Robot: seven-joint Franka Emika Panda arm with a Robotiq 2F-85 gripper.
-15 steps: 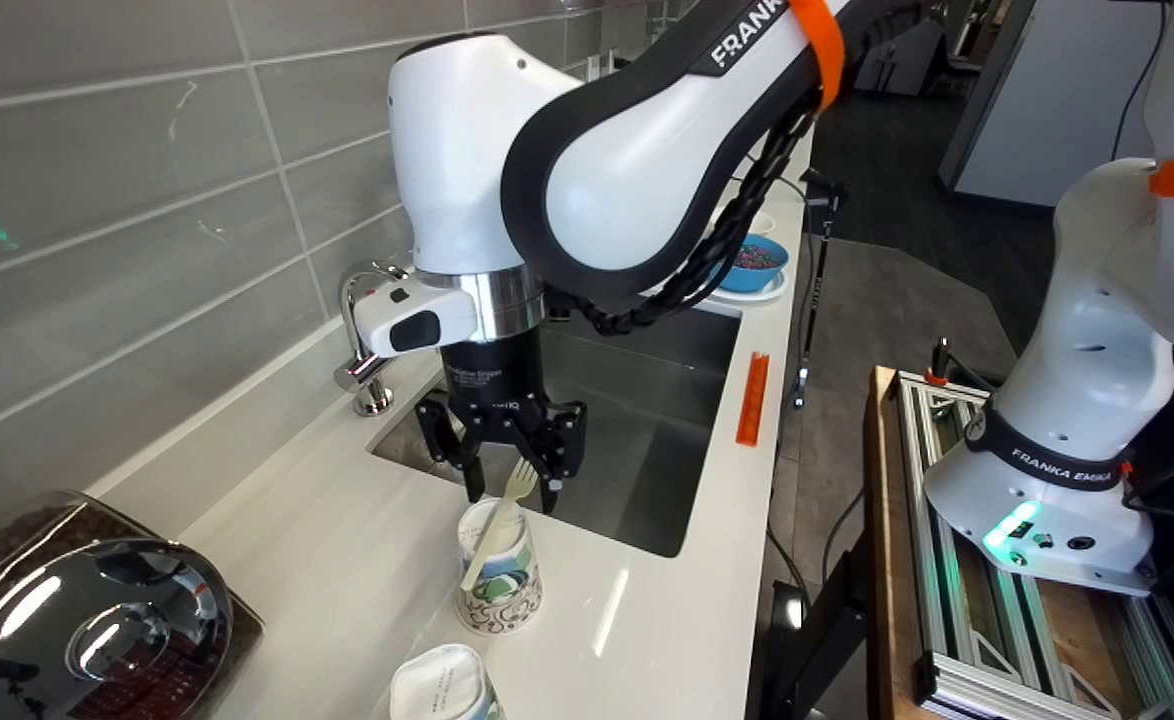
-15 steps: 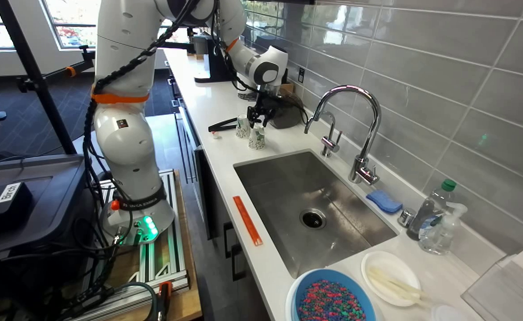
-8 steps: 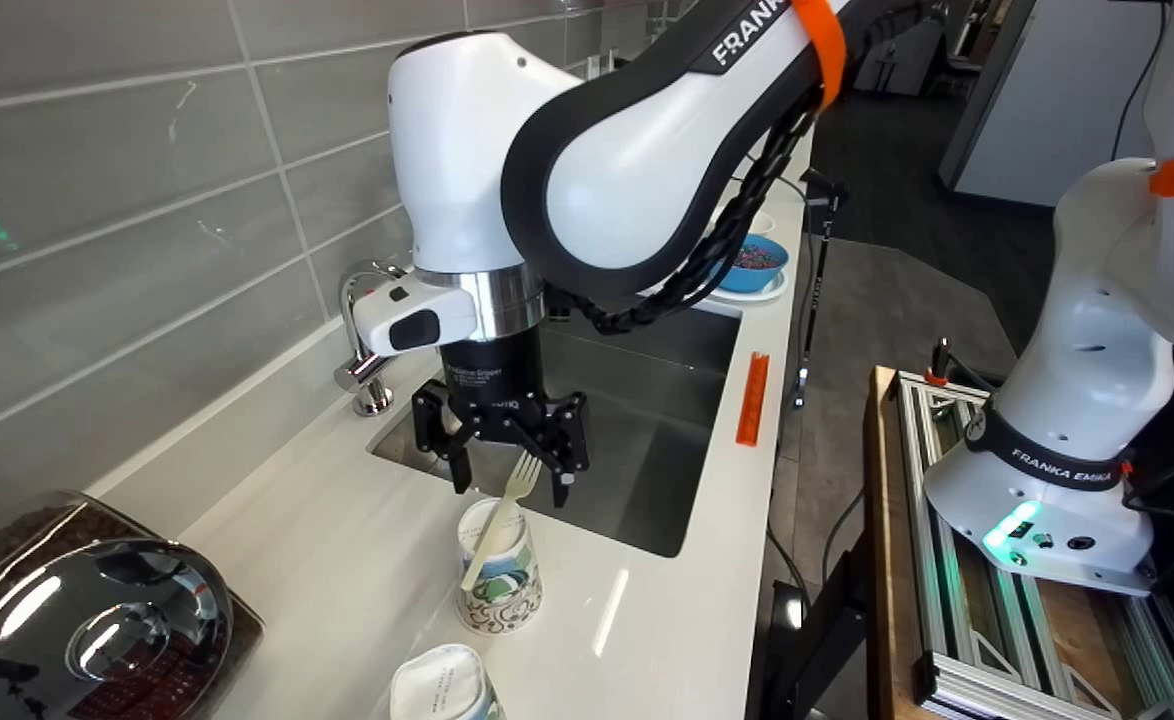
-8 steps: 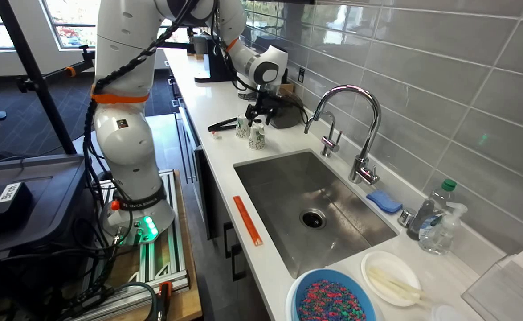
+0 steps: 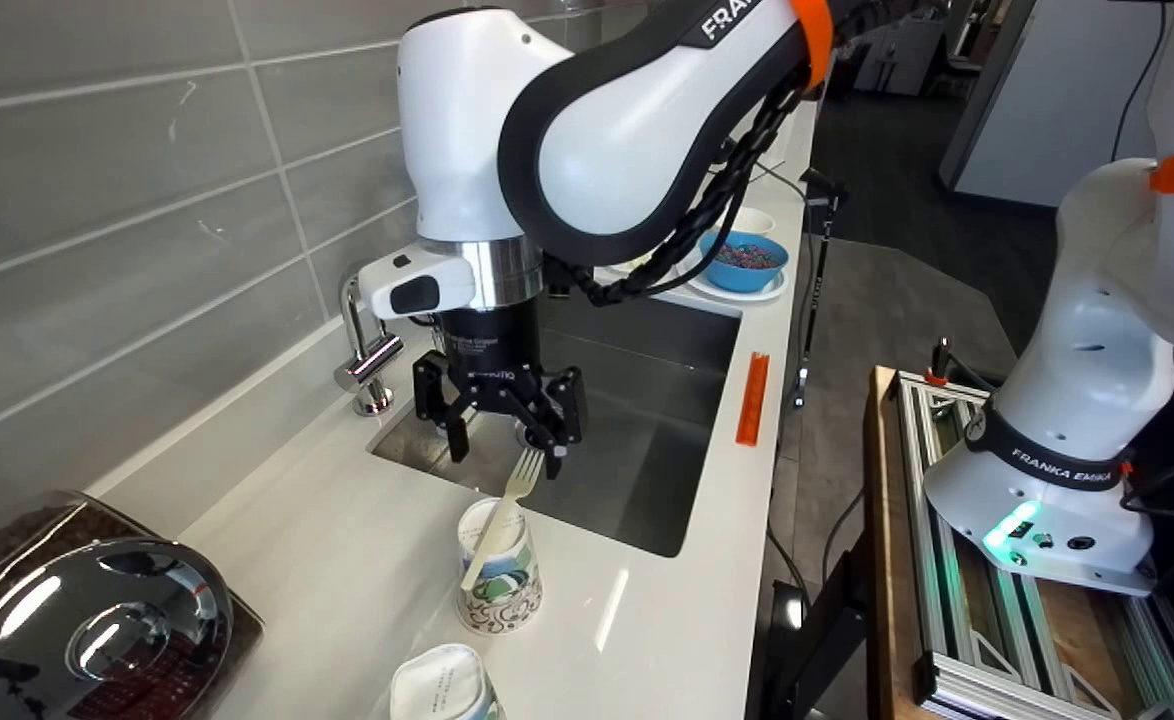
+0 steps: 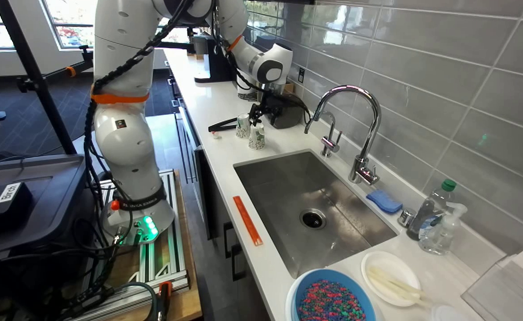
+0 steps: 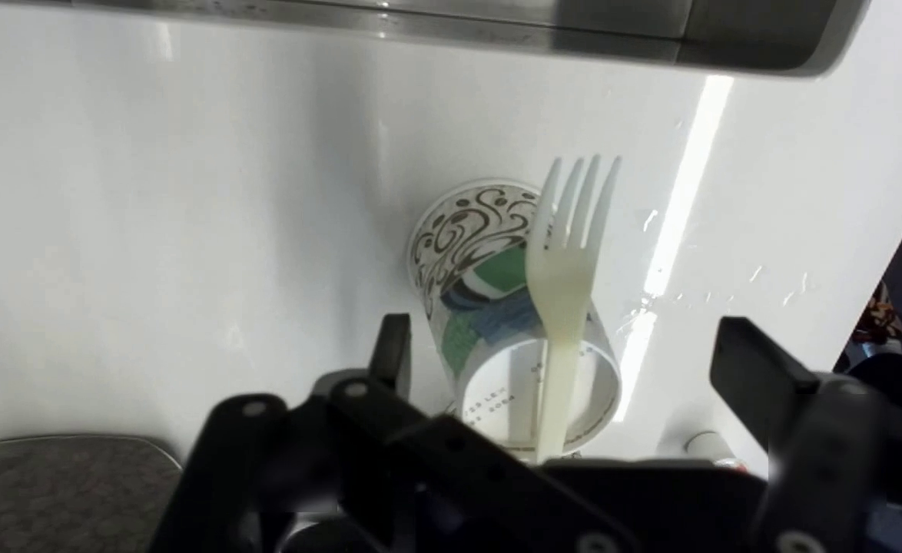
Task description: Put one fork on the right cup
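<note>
The pale cream fork (image 5: 492, 540) lies across the upturned base of the right cup (image 5: 503, 605), which stands upside down on the counter. The fork's tines overhang the rim toward the sink. In the wrist view the fork (image 7: 563, 307) crosses the base of the cup (image 7: 462, 238), and its handle end is hidden behind the gripper. The cup also shows in an exterior view (image 6: 257, 141), where the fork is too small to make out. My gripper (image 5: 505, 452) is open and empty above the fork, apart from it. Its fingers also show spread in the wrist view (image 7: 562, 342).
Another upside-down cup (image 5: 439, 685) stands beside it. A steel sink (image 5: 637, 440) and tap (image 5: 372, 375) lie behind. A jar with a shiny lid (image 5: 97, 630) stands near the wall. A plate (image 6: 384, 258) with pale utensils and a blue bowl (image 6: 304, 285) stand beyond the sink.
My gripper's fingers have spread a little wider. The gripper has then risen away from the fork. The fork and the cup have not moved.
</note>
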